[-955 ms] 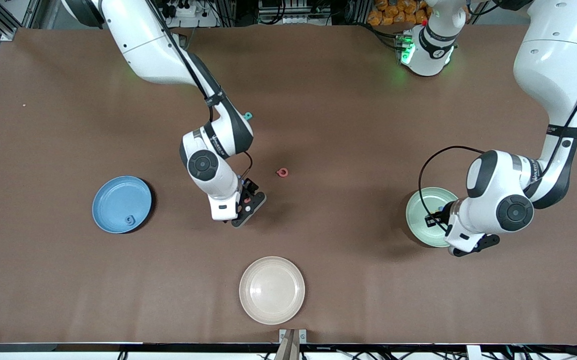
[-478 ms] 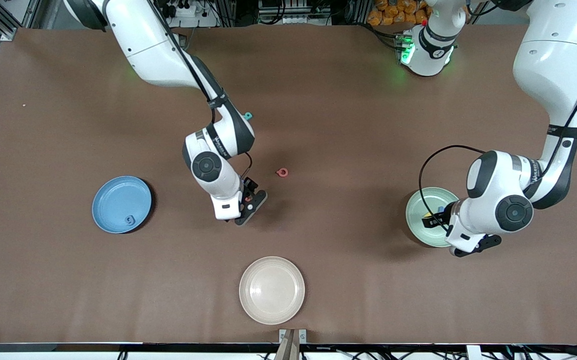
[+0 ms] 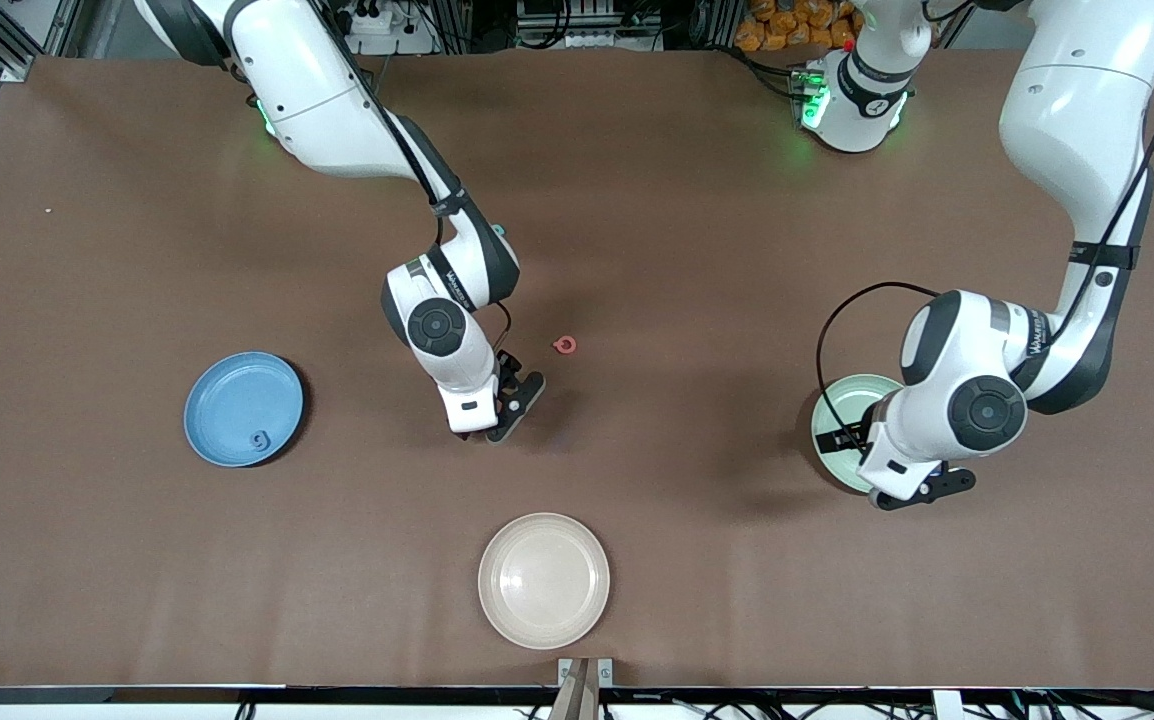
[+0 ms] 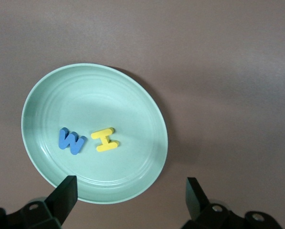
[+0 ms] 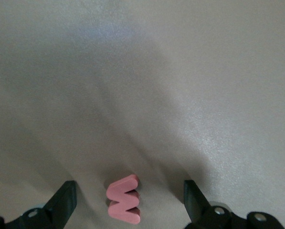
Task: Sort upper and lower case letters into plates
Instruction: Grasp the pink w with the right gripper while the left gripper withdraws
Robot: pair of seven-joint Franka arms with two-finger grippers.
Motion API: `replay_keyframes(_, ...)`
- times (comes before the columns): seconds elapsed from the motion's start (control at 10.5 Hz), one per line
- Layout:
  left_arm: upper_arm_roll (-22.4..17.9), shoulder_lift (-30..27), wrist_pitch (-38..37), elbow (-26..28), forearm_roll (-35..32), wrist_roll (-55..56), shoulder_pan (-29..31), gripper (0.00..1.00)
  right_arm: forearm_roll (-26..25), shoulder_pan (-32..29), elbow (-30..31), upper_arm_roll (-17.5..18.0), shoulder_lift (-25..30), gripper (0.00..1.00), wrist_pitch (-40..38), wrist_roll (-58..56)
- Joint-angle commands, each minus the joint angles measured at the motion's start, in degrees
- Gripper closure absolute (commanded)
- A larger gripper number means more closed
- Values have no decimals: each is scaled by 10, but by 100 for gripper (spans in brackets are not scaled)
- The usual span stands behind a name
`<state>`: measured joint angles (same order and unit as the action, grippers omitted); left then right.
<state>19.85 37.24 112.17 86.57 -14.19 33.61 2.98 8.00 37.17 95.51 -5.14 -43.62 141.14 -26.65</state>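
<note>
Presently both grippers gape empty, the left gripper over the mint green plate holding blue W and yellow I, the right gripper straddling the pink W, which, apparently lying skewed, could squirt sideways on closure.

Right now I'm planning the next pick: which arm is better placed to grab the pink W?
Right. Its end effector hangs open directly over the pink W, fingers either side. The left end effector is open over the mint plate, which holds a blue W and yellow I.

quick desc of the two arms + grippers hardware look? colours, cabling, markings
Both arms: glossy white shells, dark grey-black joint bands, round black joint caps. Black cable runs along each arm, looping wide by the left wrist. Left gripper and right gripper: white body, black fingers. Green lights glow at the bases.
</note>
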Motion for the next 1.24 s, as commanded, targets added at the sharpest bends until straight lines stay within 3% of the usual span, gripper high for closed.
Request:
replay_keyframes(0.0, -9, -21, -5, 4, -9, -4, -14, 0, -9, -6, 0, 0, 0, 0, -1, -3)
replay_keyframes(1.15, -8, -59, -42, 5, -2, 1, -61, 0, -33, -2, 0, -2, 12, 0, -12, 2)
